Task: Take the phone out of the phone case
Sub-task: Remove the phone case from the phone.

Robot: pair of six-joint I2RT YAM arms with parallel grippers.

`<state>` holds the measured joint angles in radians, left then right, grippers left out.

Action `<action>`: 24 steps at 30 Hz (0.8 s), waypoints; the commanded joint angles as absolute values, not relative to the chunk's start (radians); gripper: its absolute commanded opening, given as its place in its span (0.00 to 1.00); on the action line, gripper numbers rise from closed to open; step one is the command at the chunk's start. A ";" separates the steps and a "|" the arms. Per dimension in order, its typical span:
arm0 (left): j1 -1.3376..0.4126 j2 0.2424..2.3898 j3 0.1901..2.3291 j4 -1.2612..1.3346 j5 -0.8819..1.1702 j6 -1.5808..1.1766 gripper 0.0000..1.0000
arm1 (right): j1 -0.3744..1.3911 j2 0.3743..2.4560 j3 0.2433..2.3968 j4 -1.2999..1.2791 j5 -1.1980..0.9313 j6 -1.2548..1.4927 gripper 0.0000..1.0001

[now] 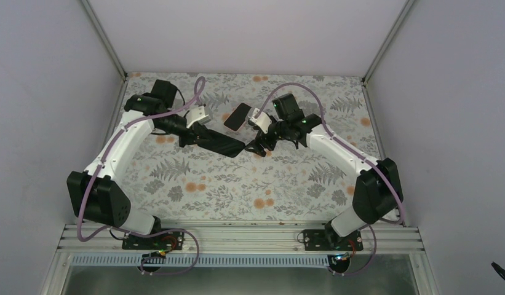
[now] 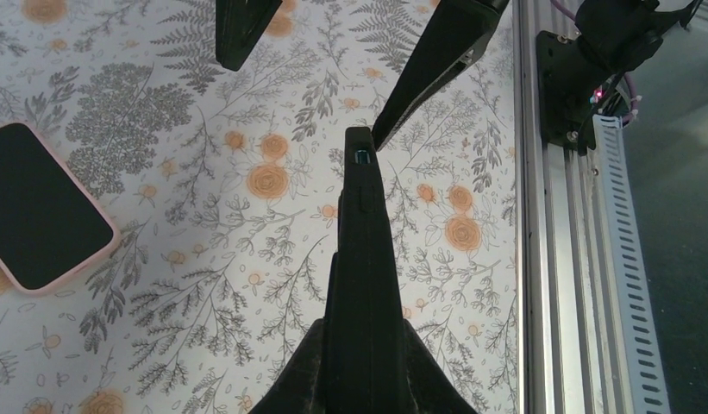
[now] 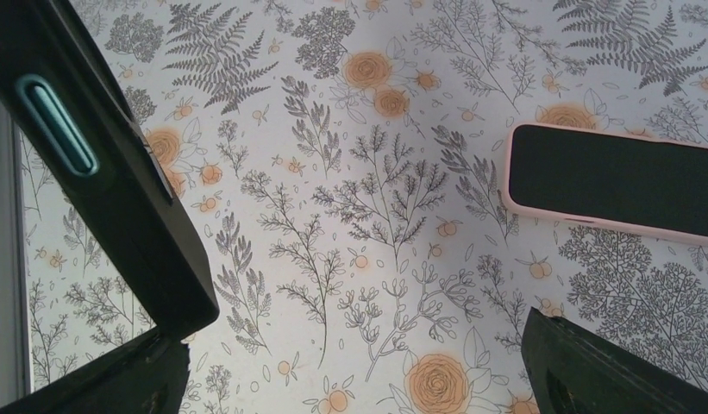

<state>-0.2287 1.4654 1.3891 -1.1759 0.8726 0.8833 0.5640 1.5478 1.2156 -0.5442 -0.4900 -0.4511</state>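
The phone (image 1: 239, 115), glossy black, lies screen up on the table inside the salmon-pink phone case (image 1: 232, 126), whose rim frames it. The phone also shows in the left wrist view (image 2: 35, 207) and the right wrist view (image 3: 613, 178), with the case rim (image 2: 109, 246) (image 3: 508, 172) around it. My left gripper (image 1: 197, 136) (image 2: 365, 332) is shut on a longer phone in a black case (image 1: 226, 145) (image 2: 361, 259) and holds it edge-on above the table. My right gripper (image 1: 258, 147) (image 3: 350, 371) is open, its left finger (image 3: 83, 379) at the far corner of that black-cased phone (image 3: 100, 172).
The flowered table cover (image 1: 237, 184) spreads under both arms. A metal rail (image 1: 237, 236) (image 2: 557, 259) runs along the near edge, with the arm bases on it. White walls close the back and sides.
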 commanded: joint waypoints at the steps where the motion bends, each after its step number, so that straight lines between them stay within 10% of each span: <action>1: -0.229 1.423 1.395 -1.201 0.953 0.931 0.02 | 0.523 1.575 1.272 -0.536 -0.480 -0.451 0.98; 24: -0.229 1.359 1.416 -1.328 0.951 1.012 0.02 | 0.454 1.806 1.566 -0.679 -0.392 -0.559 0.97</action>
<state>-0.2321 1.4002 1.3895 -1.3270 0.8879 0.9947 0.4572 1.7664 1.5013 -0.6487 -0.4126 -0.5243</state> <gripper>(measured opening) 0.115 0.973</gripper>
